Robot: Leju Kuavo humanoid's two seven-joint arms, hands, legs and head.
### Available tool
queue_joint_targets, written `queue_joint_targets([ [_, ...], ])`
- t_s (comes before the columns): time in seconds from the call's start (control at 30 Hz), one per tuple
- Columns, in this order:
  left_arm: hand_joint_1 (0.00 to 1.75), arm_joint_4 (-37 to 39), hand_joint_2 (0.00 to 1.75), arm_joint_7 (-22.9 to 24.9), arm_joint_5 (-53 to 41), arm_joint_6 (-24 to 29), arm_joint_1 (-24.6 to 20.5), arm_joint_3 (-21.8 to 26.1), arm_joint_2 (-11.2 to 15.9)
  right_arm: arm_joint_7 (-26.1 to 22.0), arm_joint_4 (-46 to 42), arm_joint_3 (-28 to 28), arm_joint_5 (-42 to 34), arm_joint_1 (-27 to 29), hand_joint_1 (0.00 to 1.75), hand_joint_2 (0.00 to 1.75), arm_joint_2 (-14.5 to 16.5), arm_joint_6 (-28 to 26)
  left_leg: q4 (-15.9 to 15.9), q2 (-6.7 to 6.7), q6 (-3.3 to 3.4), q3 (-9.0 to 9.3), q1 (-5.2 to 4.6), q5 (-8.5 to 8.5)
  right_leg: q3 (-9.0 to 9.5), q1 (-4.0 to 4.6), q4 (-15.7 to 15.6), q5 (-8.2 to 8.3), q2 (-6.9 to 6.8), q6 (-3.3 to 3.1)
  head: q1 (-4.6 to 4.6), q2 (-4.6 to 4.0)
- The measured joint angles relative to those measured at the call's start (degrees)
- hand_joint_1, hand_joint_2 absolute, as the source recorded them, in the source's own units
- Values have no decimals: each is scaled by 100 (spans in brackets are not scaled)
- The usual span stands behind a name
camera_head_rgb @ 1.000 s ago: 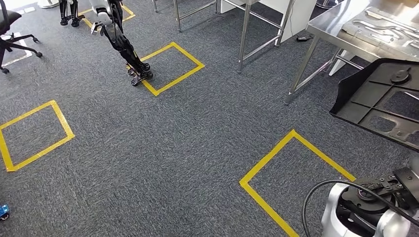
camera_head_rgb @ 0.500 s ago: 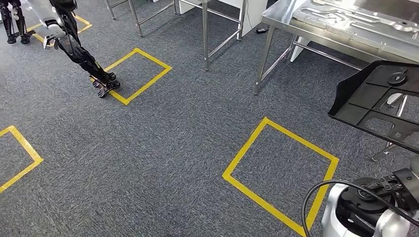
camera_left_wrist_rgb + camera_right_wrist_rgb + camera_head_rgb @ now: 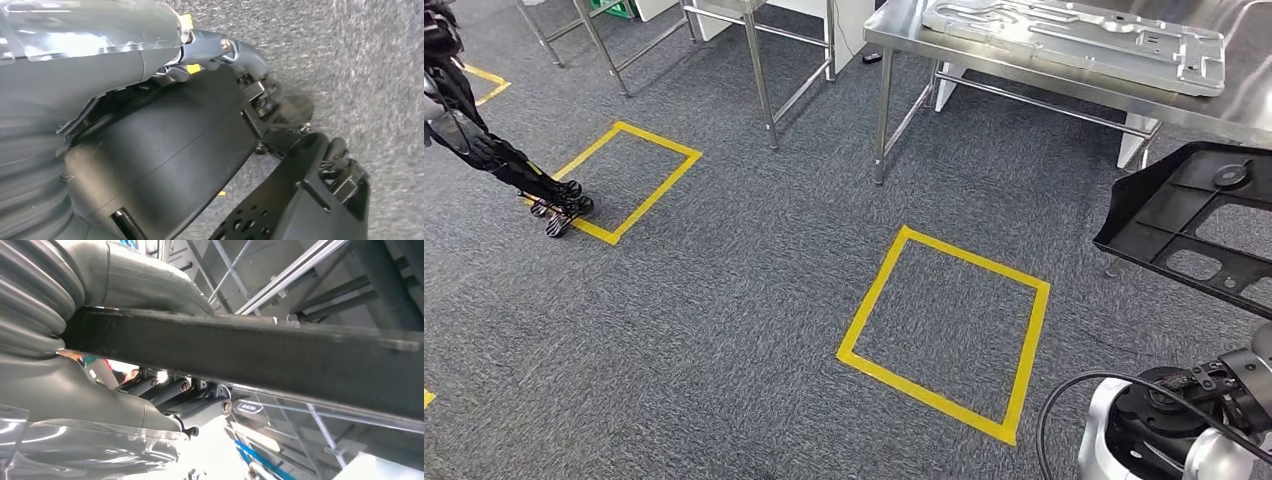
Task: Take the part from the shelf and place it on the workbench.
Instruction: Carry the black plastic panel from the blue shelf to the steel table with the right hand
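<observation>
A black part is held up at the right edge of the head view, a flat moulded tray-like piece with ribs, cut-outs and a round boss near its far side. In the right wrist view the same part is seen edge-on as a dark bar, and the right hand is wrapped on it, thumb on one face and the darker fingers tucked against the other, so it's being gripped there.

The left hand is seen in the left wrist view, hung over grey carpet next to dark robot body parts. It's open, though much of it is hidden and blurred.

Far right, a steel workbench is seen, with a silver stamped metal plate laid flat on it. The part is held nearer than the bench and well apart from the plate, not set down on anything.

On the carpet, a yellow tape square is marked out near the middle, just in front of the bench legs. A second tape square is laid farther left, and the black legs of another robot are planted at its left corner. More steel table legs are seen at the far side.
</observation>
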Motion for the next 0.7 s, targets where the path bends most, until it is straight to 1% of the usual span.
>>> queue_joint_targets([
  [0.03, 0, -1, 175, 1, -2, 1, -7, -5, -7, 1, -14, -5, 9, 22, 175, 175, -1, -11, -49, 65, 23, 19, 16, 24, -16, -10, -11, 21, 44, 42, 1, 0],
  [0.07, 0, -2, 175, 2, -2, 6, -10, -8, -13, -1, -31, -13, 25, 43, 175, 175, -2, -29, -103, 133, 54, 36, 26, 63, -34, 2, 5, 10, -7, 69, 1, 0],
  [0.1, 0, -2, 175, 3, -2, 11, -12, -10, -18, -1, -49, -20, 40, 54, 175, 175, -5, -47, -160, 211, 92, 52, 38, 105, -82, 17, 93, -58, -133, 83, 2, 0],
  [0.13, 0, -3, 175, 5, -3, 19, -5, -13, -24, -2, -61, -27, 55, 59, 175, 175, -10, -68, -208, 297, 121, 60, 48, 139, -188, 33, 311, -199, -315, 87, 4, 0],
  [0.17, 0, -2, 175, 6, -3, 33, 9, -14, -22, -2, -67, -32, 70, 65, 175, 175, -15, -87, -221, 383, 139, 54, 29, 150, -344, 44, 635, -389, -508, 89, 6, 0],
  [0.2, 0, -2, 175, 7, -4, 47, 23, -15, -21, -2, -69, -34, 81, 71, 175, 175, -19, -103, -220, 474, 150, 40, 17, 154, -525, 37, 1021, -579, -623, 99, 7, 0],
  [0.23, 0, -2, 175, 9, -4, 65, 35, -16, -20, -2, -69, -35, 96, 82, 175, 175, -20, -122, -216, 567, 150, 26, 7, 152, -674, 30, 1353, -707, -681, 115, 8, 0],
  [0.27, 0, -2, 175, 15, -3, 81, 42, -16, -18, -2, -69, -35, 112, 91, 175, 175, -21, -143, -210, 653, 148, 18, 1, 148, -731, 23, 1512, -733, -707, 130, 8, 0],
  [0.3, 0, -2, 175, 24, -1, 93, 42, -16, -16, -2, -70, -36, 129, 96, 175, 175, -24, -159, -202, 735, 139, 15, 0, 141, -667, 17, 1443, -651, -732, 144, 8, 0],
  [0.33, 0, -2, 175, 34, 2, 102, 41, -16, -15, -2, -71, -36, 145, 96, 175, 175, -26, -171, -186, 809, 124, 17, 2, 127, -476, 14, 1137, -487, -785, 152, 8, 0],
  [0.37, 0, -2, 175, 44, 5, 107, 40, -16, -15, -2, -76, -36, 156, 93, 175, 175, -28, -178, -160, 876, 101, 22, 3, 106, -224, 17, 700, -334, -904, 150, 8, 0],
  [0.4, 0, -2, 175, 54, 11, 110, 36, -16, -14, 0, -83, -36, 161, 91, 175, 175, -31, -182, -131, 934, 72, 21, -10, 77, -8, 29, 326, -220, -1035, 126, 8, 0],
  [0.43, 0, -2, 175, 61, 20, 109, 34, -16, -12, 1, -91, -37, 163, 87, 175, 175, -32, -186, -104, 984, 42, 21, -25, 48, 134, 44, 73, -164, -1128, 92, 8, 0],
  [0.47, 0, -2, 175, 67, 34, 107, 32, -16, -11, 2, -99, -38, 163, 84, 175, 175, -33, -192, -83, 1028, 14, 28, -41, 23, 184, 59, -32, -167, -1175, 55, 8, 0],
  [0.5, 0, -2, 175, 74, 49, 100, 29, -16, -9, 2, -103, -39, 163, 86, 175, 175, -34, -200, -77, 1076, -13, 38, -55, 7, 174, 74, -19, -168, -1136, 18, 7, 0],
  [0.53, 0, -2, 175, 81, 66, 87, 24, -16, -9, 1, -111, -40, 163, 88, 175, 175, -35, -207, -73, 1128, -39, 55, -52, -6, 165, 73, -20, -163, -1061, -12, 7, 0],
  [0.57, 0, -2, 175, 87, 83, 67, 16, -16, -9, 1, -123, -42, 163, 91, 175, 175, -37, -216, -49, 1108, -75, 63, -39, -36, 160, 64, -29, -154, -998, -42, 7, 0],
  [0.6, 0, -2, 175, 92, 95, 46, 9, -16, -10, -1, -138, -43, 164, 89, 175, 175, -38, -226, 24, 1017, -110, 43, -24, -100, 158, 52, -38, -141, -935, -73, 7, 0],
  [0.63, 0, -2, 175, 92, 103, 24, 4, -16, -11, -1, -153, -44, 166, 87, 175, 175, -39, -236, 212, 869, -143, -33, -6, -232, 155, 38, -47, -126, -876, -103, 7, 0],
  [0.67, 0, -2, 175, 88, 108, 5, -7, -16, -13, -2, -163, -45, 168, 85, 175, 175, -39, -248, 526, 692, -170, -167, 10, -418, 148, 31, -49, -114, -818, -127, 7, 0],
  [0.7, 0, -2, 175, 83, 109, -7, -24, -15, -14, -2, -167, -46, 169, 84, 175, 175, -39, -257, 939, 573, -183, -347, 16, -626, 135, 32, -48, -106, -756, -145, 7, 0],
])
